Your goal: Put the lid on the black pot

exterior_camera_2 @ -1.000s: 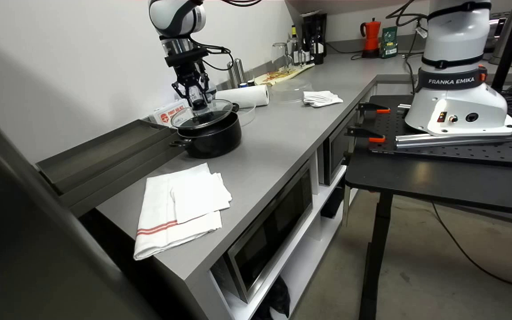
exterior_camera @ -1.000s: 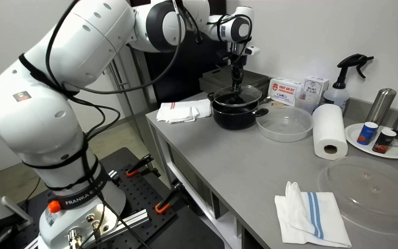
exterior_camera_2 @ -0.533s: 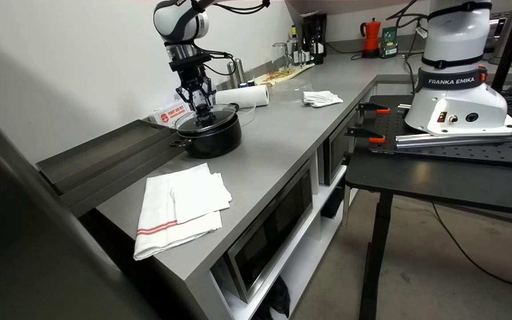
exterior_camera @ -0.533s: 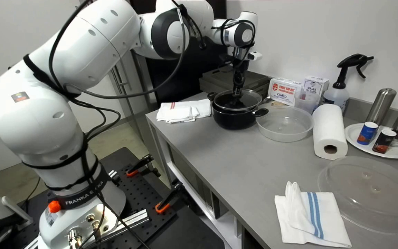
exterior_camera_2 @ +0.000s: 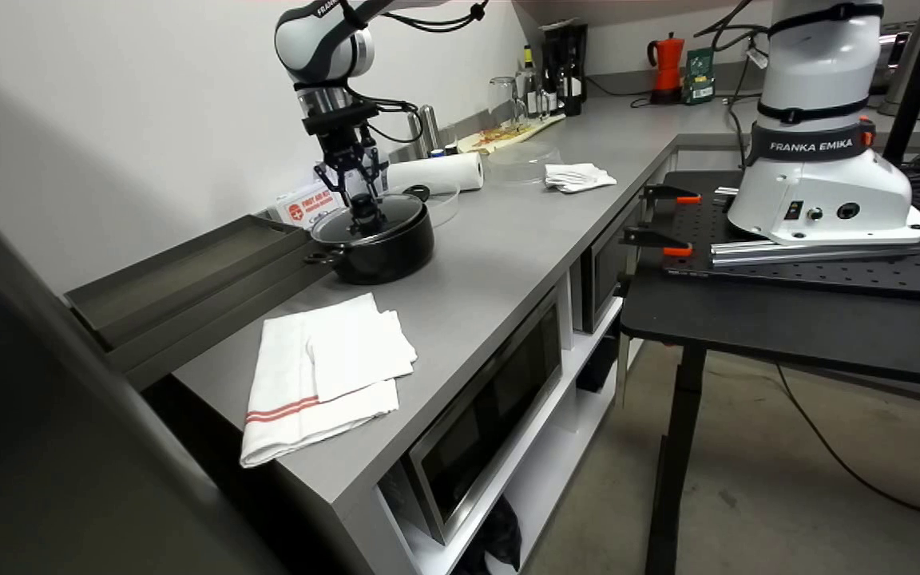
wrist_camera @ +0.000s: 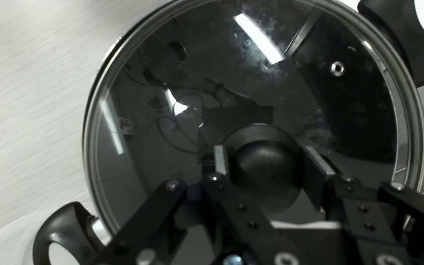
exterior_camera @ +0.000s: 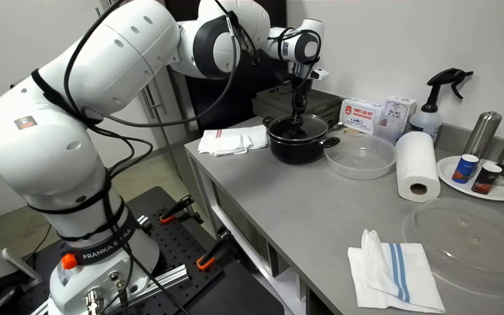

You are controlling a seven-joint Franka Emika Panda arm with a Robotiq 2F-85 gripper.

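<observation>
"Just right of centre in an exterior view: is that the black pot [exterior_camera: 297,153]?"
"Yes, upright, with the lid [exterior_camera: 309,127] covering its mouth: clear round glass, metal-rimmed, catching reflections."
"Fully seated?"
"I can't tell."
"And the gripper [wrist_camera: 269,162]?"
"Lower middle of the wrist view, jaws partly apart, pads [wrist_camera: 221,161] gripping the lid's dark knob [wrist_camera: 267,173] from both sides."

The clear glass lid [wrist_camera: 252,110], metal-rimmed with a black centre knob [wrist_camera: 265,167], sits nearly level over the mouth of the black pot [exterior_camera: 296,153]; whether fully seated cannot be told. The pot, with two side handles [exterior_camera: 331,142], stands upright on the grey counter [exterior_camera: 304,205].
</observation>
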